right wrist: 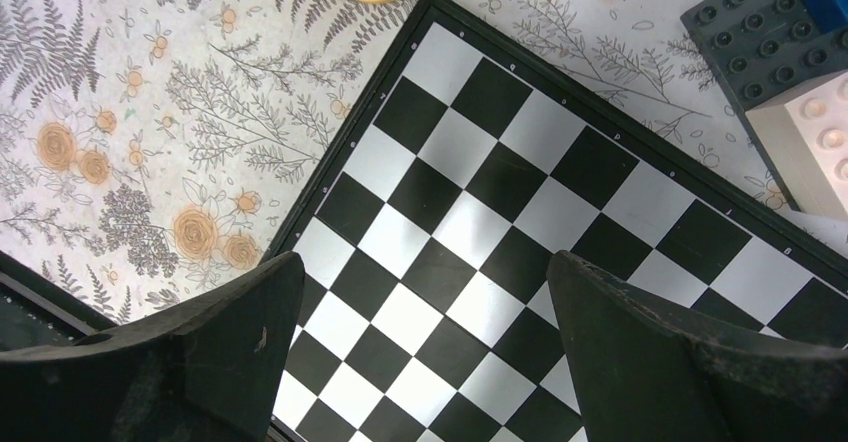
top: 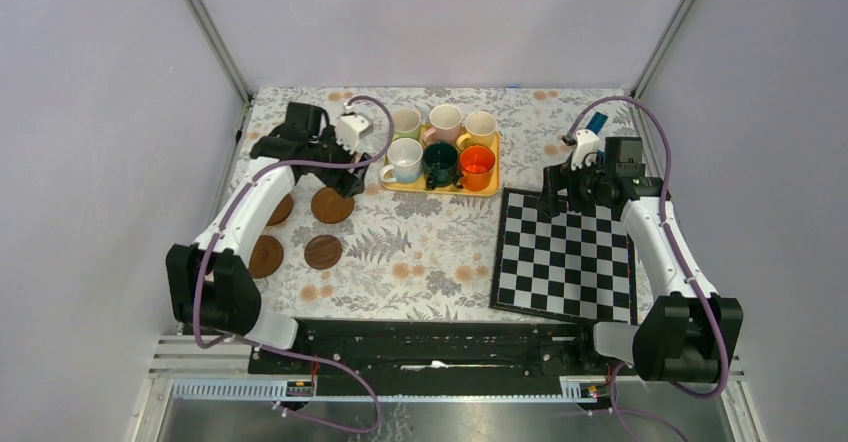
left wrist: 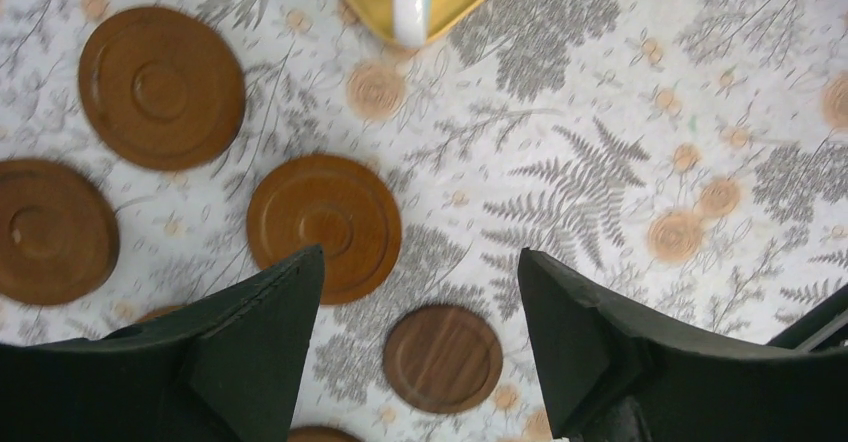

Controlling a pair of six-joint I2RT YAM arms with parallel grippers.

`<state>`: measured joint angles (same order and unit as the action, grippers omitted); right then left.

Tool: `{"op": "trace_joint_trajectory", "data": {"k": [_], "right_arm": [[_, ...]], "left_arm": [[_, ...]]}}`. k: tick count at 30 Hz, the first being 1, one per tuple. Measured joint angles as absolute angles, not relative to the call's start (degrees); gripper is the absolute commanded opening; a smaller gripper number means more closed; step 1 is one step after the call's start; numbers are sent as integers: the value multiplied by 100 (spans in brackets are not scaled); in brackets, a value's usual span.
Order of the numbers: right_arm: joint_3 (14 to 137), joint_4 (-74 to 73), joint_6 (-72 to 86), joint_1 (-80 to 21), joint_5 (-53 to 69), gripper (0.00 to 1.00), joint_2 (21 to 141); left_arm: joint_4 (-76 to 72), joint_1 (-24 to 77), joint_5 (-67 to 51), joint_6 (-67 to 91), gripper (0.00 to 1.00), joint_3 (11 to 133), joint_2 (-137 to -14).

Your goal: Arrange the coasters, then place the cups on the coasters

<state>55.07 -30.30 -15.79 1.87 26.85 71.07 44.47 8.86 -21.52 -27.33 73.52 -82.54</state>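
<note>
Top view
- cups (top: 440,162): all six stand on the yellow tray (top: 430,189), upper centre of frame; none sits on a coaster.
- coasters (top: 332,205): four show left of centre, set out in neat rows below and left of the tray; one is partly hidden under the left arm.
- chequered board (top: 565,257): right of centre, under the right arm's wrist.

Left wrist view
- left gripper (left wrist: 420,257): jaws spread wide with nothing between them, hanging above the floral cloth (left wrist: 600,162).
- coasters: four whole discs across left and centre of frame, slivers of two more at the lower edge; all apart from one another, in two neat rows of three.
- cup handle (left wrist: 410,7): pale, top centre, over the tray corner.

Right wrist view
- right gripper (right wrist: 425,262): jaws wide, holding nothing, over the board.
- toy blocks (right wrist: 770,32): upper right, beside the board.

Progress
- done: the coasters are laid out singly, arranged in neat rows.
- left: whether any tidying comes first is unclear; all six cups must go from the tray to the coasters.
</note>
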Motion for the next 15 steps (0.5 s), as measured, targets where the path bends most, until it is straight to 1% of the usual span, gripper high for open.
{"op": "trace_joint_trajectory", "data": {"k": [4,9,15], "right_arm": [[5645,-3072,-1533,187,2770,98,7105],[5647,-3028,-1446,187,2803,98,7074],[5629,-2928,-1404,187,2799,98,7019]], "left_arm": [[4029,1271,-2102,-2401,76,7417,-8733],[3697,1481,-1997,-2145,70,7710,-9598],[3376,1623,-1857,-1931,63,7961,-10294]]}}
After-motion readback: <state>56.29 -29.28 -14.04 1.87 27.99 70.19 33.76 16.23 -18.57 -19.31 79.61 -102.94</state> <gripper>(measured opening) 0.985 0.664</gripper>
